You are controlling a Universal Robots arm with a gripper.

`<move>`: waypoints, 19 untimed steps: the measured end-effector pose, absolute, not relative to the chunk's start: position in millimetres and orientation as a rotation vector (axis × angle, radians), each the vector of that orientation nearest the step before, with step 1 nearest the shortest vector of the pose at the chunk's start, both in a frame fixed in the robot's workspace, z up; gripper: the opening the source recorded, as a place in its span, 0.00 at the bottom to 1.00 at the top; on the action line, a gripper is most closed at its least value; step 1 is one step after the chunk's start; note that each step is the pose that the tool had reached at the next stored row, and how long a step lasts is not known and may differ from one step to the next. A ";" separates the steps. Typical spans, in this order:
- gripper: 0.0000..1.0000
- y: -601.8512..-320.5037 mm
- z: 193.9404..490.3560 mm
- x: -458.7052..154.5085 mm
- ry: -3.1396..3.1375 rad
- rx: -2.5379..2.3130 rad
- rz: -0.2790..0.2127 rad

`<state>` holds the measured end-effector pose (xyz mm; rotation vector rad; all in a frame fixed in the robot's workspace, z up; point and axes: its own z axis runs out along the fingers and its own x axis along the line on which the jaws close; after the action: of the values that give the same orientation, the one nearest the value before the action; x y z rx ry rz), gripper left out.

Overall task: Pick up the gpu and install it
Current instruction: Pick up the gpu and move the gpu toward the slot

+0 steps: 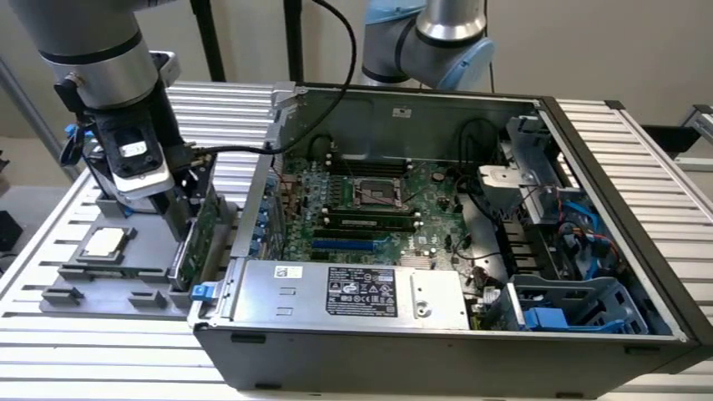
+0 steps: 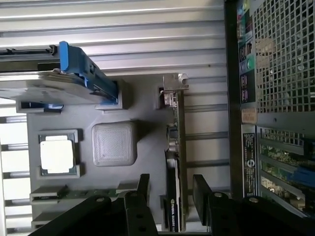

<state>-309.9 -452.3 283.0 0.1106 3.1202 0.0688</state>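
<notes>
Straddling the gpu (image 2: 180, 128) at the exterior view's left, the gripper (image 2: 172, 186) is hovering open; pick-up is calling for a square pinch.

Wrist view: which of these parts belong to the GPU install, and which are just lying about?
For the job:
- gpu, standing on edge in the grey holder
- end effector, open, fingers either side of the card
- open computer case

Lying about:
- CPU chip
- hard drive with blue rails
</notes>
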 end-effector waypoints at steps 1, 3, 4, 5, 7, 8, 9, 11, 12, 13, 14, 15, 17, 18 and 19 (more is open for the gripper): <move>1.00 -452.4 281.2 -309.9 3.120 0.111 0.069; 1.00 -452.8 277.5 -309.9 3.120 0.111 0.069; 1.00 -453.0 275.7 -309.9 3.120 0.110 0.069; 1.00 -453.2 273.7 -309.9 3.120 0.111 0.069; 1.00 -453.8 270.2 -309.9 3.120 0.111 0.069; 1.00 -454.2 268.5 -309.9 3.120 0.110 0.069; 1.00 -454.7 266.6 -309.8 3.120 0.110 0.069; 1.00 -455.7 263.0 -309.7 3.120 0.111 0.069; 1.00 -456.2 261.1 -309.5 3.120 0.110 0.069; 1.00 -456.7 259.2 -309.2 3.120 0.110 0.069; 1.00 -457.1 257.4 -308.8 3.120 0.110 0.069; 1.00 -457.3 255.6 -308.3 3.120 0.110 0.069; 1.00 -457.4 252.0 -306.9 3.120 0.111 0.069; 1.00 -457.3 250.2 -306.7 3.120 0.111 0.069; 1.00 -457.3 248.4 -306.7 3.120 0.111 0.069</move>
<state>-306.7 -457.3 248.4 0.1107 3.1197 0.0689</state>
